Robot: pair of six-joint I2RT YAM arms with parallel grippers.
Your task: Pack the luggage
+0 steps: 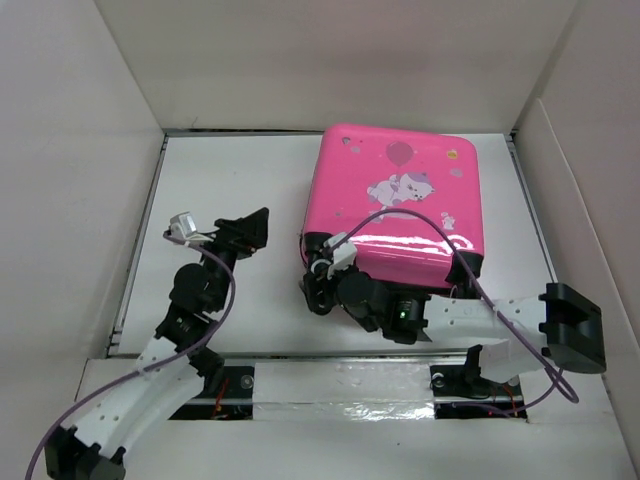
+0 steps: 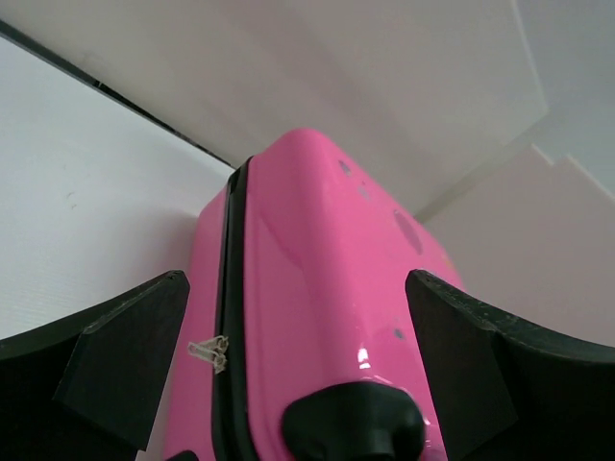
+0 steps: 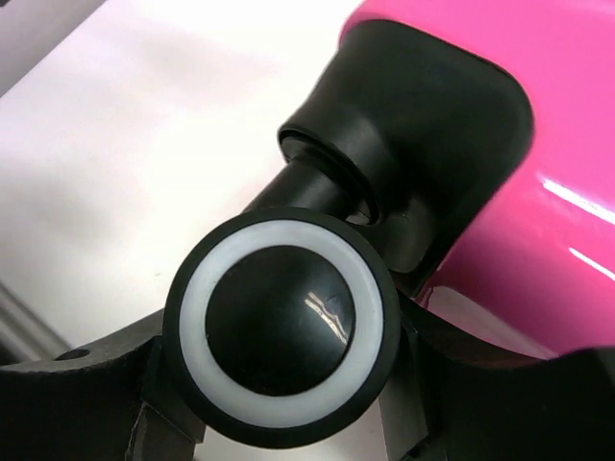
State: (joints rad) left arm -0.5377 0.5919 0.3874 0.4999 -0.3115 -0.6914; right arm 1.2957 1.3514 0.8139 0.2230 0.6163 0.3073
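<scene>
Right wrist view: right pincer is open at the black, white-ringed wheel at the near-left corner of the luggage. Its fingers stand open at the wheel and hold nothing.

Left wrist view: left pincer gapes wide and empty. It is aimed at the luggage's left side but stands apart from it. A small zip pull hangs on the black seam facing it. Cannot tell whether the zip is run fully home.

Luggage lies flat and closed on the white worktop, a little right of centre, near the back wall.

Risks (judgement):
- Wheel looks like a swivel caster, so a tug may turn it rather than move the case, or the round tyre may slip from the fingers.
- Glossy, rounded pink surface gives the left pincer little purchase, and a push could slide the case across the smooth worktop.
- The zip pull is small and easy to miss.

Markings: cartoon animal sticker and balloon sticker. No readable writing or brand.
</scene>
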